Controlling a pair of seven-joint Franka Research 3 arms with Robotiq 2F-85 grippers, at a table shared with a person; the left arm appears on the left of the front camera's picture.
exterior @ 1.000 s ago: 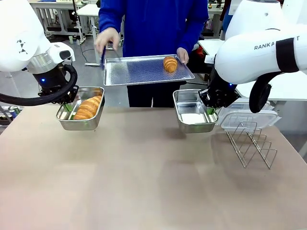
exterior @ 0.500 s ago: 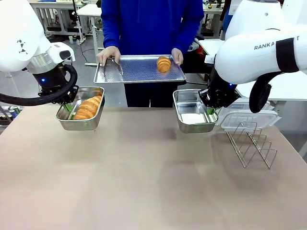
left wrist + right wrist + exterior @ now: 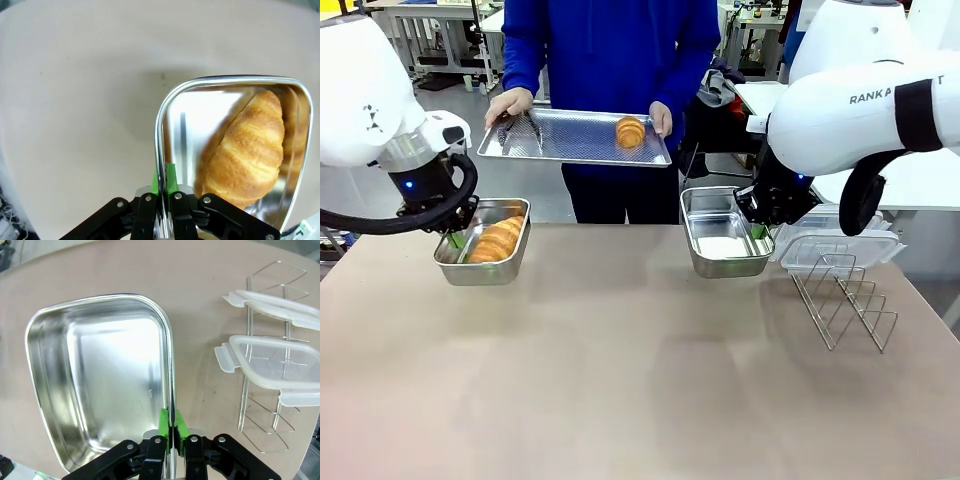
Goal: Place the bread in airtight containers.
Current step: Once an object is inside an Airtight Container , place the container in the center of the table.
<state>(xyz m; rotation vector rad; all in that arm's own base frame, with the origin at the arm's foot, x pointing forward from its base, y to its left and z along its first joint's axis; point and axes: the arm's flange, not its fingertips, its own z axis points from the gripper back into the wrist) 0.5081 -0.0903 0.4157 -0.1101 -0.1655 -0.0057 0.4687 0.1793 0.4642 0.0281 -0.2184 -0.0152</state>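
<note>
Bread is lying in the left pan, whose rim the left pincer is clamping tight, while the right pincer is pinching the empty pan likewise, seemingly offering it for the second croissant sitting on the person's tray.

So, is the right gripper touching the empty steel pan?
Touching. In the right wrist view the right gripper is clamped on the rim of the empty pan.

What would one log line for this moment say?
left gripper: shut on croissant pan; right gripper: shut on empty pan; person: holds tray with one croissant; lids: by rack
</note>
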